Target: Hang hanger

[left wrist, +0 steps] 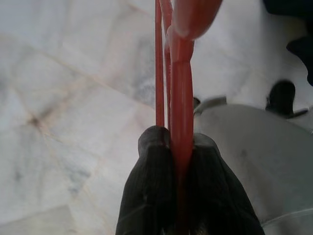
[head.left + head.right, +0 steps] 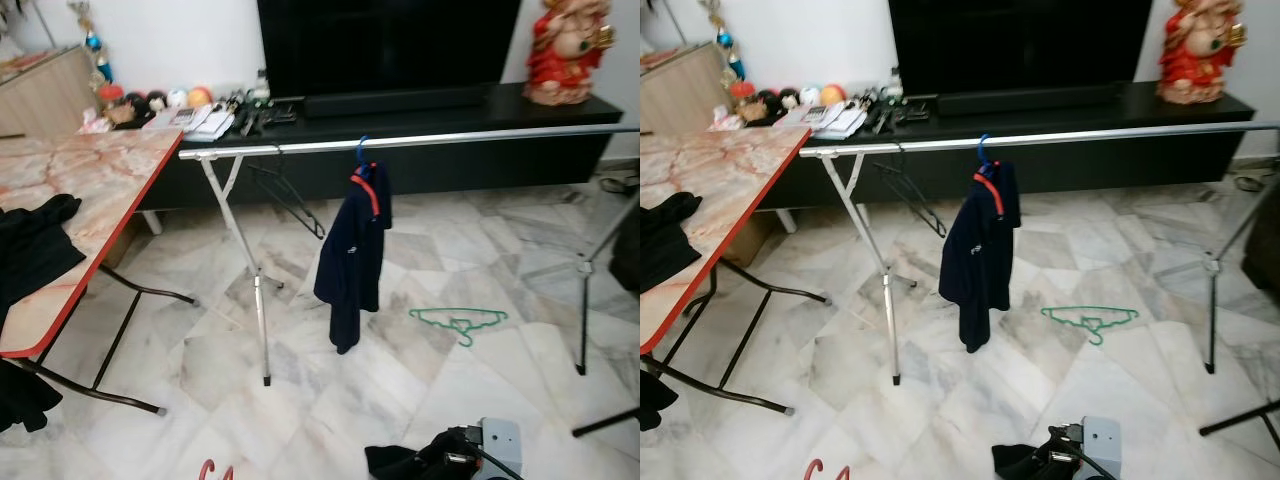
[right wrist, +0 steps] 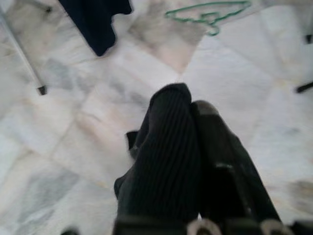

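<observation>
From the head views we see a silver clothes rail [image 2: 420, 141] spanning the room, a navy garment [image 2: 352, 255] hanging from it on a blue hanger [image 2: 361, 151], and a black hanger [image 2: 290, 195] near its left end. A green hanger [image 2: 460, 321] lies on the marble floor [image 2: 420, 400], with open floor between the rail's legs. A folding table [image 2: 90, 190] stands to the left.

In the left wrist view our left gripper [image 1: 180, 147] is clamped on a red hanger [image 1: 181, 98], low above the floor.

In the right wrist view our right gripper [image 3: 188, 105] has its fingers pressed together, holding a piece of black ribbed cloth.
</observation>
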